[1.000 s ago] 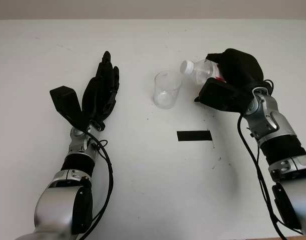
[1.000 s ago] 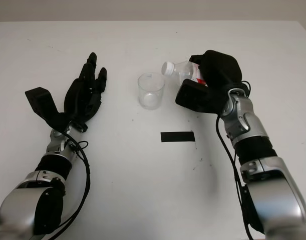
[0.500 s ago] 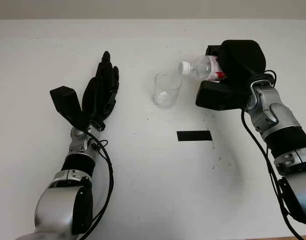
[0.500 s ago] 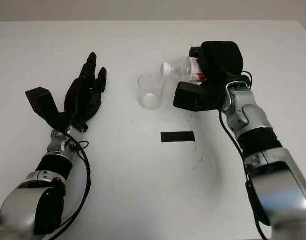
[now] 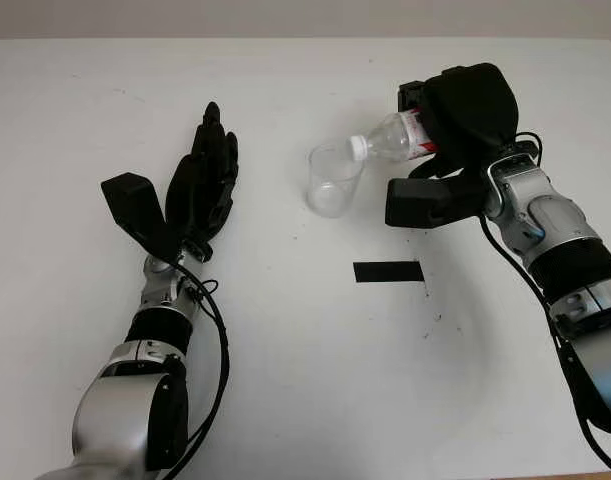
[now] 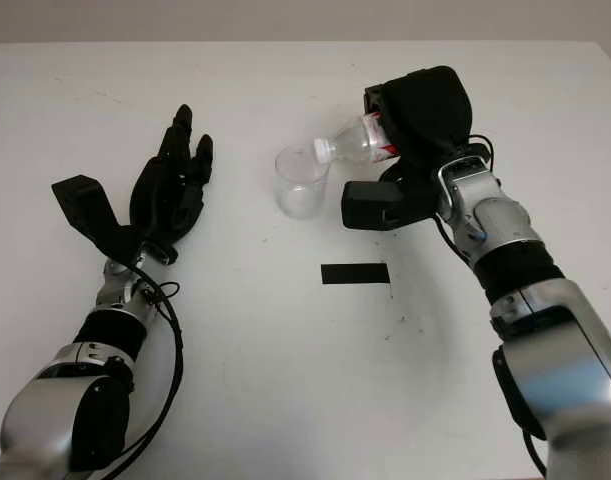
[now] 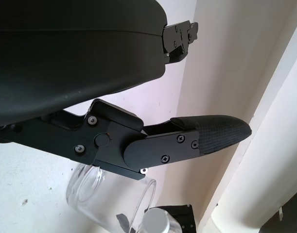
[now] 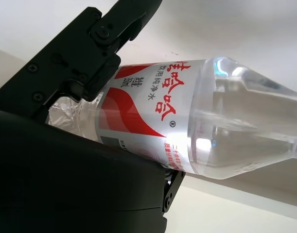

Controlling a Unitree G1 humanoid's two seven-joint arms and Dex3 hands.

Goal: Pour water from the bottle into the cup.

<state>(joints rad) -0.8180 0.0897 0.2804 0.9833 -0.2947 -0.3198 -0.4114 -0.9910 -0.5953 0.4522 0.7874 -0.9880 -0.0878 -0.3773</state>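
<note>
2 things matter on the white table [image 5: 285, 380]: a small clear plastic water bottle [image 5: 397, 137] with a red-and-white label, and a clear plastic cup [image 5: 333, 179] standing upright toward the far middle. The right hand [image 5: 465, 105] is clenched around the bottle's labelled midsection and rear, holding it tipped nearly level, neck pointing left, so its white cap [image 5: 357, 148] sits just above the cup's right rim. That cap looks to be on, so no water could leave yet; I cannot tell how full the bottle is, though the right wrist view shows clear liquid toward the shoulder.

Thin-walled and crinkled near the fingers, the bottle will probably dent under a hard squeeze and is likely light; its smooth label may slip, so the wide midsection is the sensible hold. The cup looks light and easy to knock over with a nudge from the neck, so steadying its lower wall would help.

The left hand [image 5: 203, 190] is open, well left of the cup, holding nothing. A black tape strip [image 5: 388, 271] lies nearer than the cup.
</note>
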